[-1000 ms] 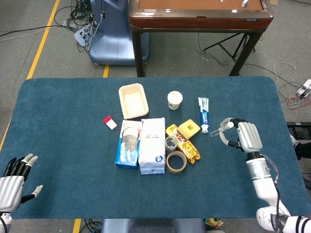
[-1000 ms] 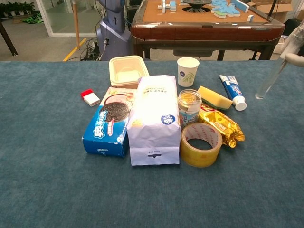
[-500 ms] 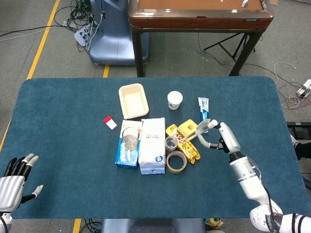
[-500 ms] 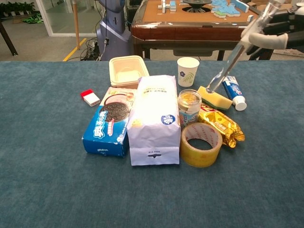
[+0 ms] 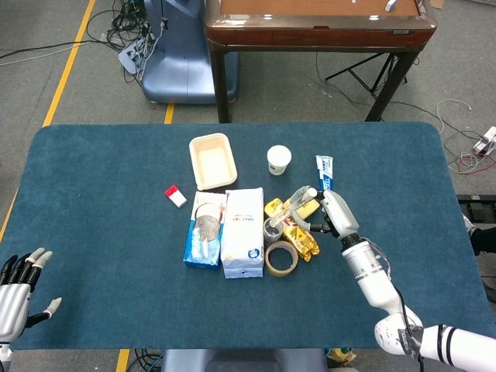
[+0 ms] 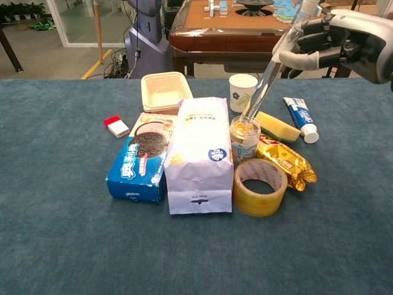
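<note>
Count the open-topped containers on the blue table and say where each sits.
3: a cream tray at the back left, a paper cup to its right, and a glass jar beside the white bag.

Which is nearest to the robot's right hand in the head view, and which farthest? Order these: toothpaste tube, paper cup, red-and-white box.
From the right hand, which holds a clear tube:
1. Toothpaste tube, just beyond the hand, on the table's right half.
2. Paper cup, further back and to the left, near the middle.
3. Red-and-white box, far left of the cluster.
</note>
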You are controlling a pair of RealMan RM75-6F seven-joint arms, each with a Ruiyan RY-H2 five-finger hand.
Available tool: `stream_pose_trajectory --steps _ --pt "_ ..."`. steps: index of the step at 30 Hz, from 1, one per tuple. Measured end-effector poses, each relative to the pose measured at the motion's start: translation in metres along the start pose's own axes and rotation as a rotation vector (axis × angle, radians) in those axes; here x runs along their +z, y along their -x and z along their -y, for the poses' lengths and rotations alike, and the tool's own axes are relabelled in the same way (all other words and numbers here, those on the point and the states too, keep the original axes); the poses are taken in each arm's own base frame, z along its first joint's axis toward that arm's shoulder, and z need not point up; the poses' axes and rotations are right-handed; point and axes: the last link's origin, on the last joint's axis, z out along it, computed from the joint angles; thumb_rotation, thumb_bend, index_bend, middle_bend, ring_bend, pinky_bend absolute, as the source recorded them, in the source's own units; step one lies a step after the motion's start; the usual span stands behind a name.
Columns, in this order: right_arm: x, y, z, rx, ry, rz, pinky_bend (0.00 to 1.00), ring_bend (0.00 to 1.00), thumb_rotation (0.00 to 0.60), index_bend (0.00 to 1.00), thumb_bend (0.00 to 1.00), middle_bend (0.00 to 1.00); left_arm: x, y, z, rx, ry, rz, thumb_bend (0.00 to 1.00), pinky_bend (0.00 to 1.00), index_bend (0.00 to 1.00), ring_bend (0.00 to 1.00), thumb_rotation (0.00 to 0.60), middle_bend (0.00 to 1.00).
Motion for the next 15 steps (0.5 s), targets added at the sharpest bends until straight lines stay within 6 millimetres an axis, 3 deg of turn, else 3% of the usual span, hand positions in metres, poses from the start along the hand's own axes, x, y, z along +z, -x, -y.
stream_pose_trajectory --steps 9,15 --pt "0.01 0.014 -0.002 -0.035 0.017 0.034 0.35 0.41 0.6 0.68 0.55 0.52 -0.001 0.002 0.004 -0.005 -0.01 0.004 0.25 0.0 0.11 0.08 0.6 0.07" --pt "0.014 0.029 -0.005 -0.062 0.016 0.068 0.3 0.31 0.6 0.68 0.55 0.45 -0.002 0.004 0.005 -0.007 -0.014 0.008 0.25 0.0 0.11 0.08 0.6 0.07"
